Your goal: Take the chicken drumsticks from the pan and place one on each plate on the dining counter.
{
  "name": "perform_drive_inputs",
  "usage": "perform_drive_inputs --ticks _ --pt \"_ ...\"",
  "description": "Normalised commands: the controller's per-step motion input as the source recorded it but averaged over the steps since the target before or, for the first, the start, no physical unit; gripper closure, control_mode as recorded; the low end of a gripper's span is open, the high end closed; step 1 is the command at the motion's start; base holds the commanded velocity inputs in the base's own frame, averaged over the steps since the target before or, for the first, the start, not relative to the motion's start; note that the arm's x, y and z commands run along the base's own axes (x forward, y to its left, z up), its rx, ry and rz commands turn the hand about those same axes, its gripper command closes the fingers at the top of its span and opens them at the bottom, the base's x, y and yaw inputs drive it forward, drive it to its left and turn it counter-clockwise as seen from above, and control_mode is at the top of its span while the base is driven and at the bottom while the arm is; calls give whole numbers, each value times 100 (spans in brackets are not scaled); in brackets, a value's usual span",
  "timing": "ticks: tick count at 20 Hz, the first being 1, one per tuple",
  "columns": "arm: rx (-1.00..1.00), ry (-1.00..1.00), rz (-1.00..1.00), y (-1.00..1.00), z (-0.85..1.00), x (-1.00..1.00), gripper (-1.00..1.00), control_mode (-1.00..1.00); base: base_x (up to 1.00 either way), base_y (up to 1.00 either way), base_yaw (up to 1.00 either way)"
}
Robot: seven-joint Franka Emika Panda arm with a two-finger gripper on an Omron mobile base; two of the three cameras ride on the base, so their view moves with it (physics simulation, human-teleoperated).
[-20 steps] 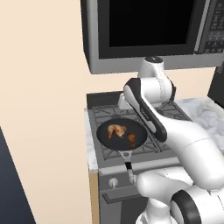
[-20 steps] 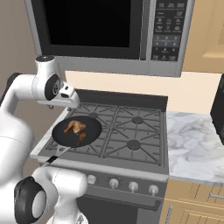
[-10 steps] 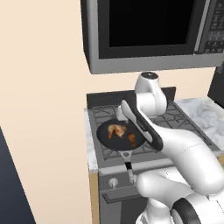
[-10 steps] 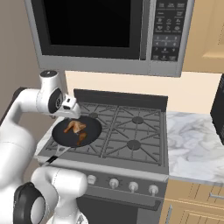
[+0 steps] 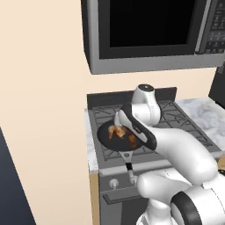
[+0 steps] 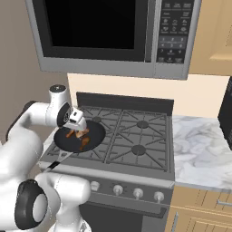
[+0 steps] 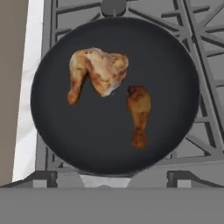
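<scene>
Above the pan (image 7: 114, 94), the gripper (image 6: 76, 118) is held with its jaws wide apart and nothing between them. It is seen in the right base view as a small white and dark block at the end of the arm, just over the middle of the pan (image 6: 79, 137). From the hand view the pan is looked at from straight above, and its round black inside takes most of the picture.

Two chicken drumsticks are found in the pan. The larger drumstick (image 7: 97, 71) lies in the upper left part of the hand view; it is pale golden brown and bent, with a thin end that points down and left. The smaller drumstick (image 7: 139, 113) lies just beside it, lower and to the right; it is darker orange-brown and its narrow end points down. A thin strip of black pan is seen between them, so they seem apart, though very near.

The pan is set on the front left burner of the stove (image 6: 136, 136), on grey metal grates. Its black handle (image 5: 129, 163) reaches out over the front edge of the stove, as is seen in the left base view. A microwave (image 6: 104, 31) is mounted above the stove, and a marble desk (image 6: 201, 152) is joined to the right side of the stove.
</scene>
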Motion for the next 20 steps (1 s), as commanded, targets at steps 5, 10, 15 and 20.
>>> perform_drive_inputs --ticks 5,10,15,20 --pt "0 2 -14 20 -35 49 -100 -100 0 0 0" --pt "0 9 -16 31 -24 44 -100 -100 0 0 0" --pt "0 8 -14 24 -26 38 -100 -100 0 0 0" --pt "0 9 -9 10 -31 29 -100 -100 0 0 0"
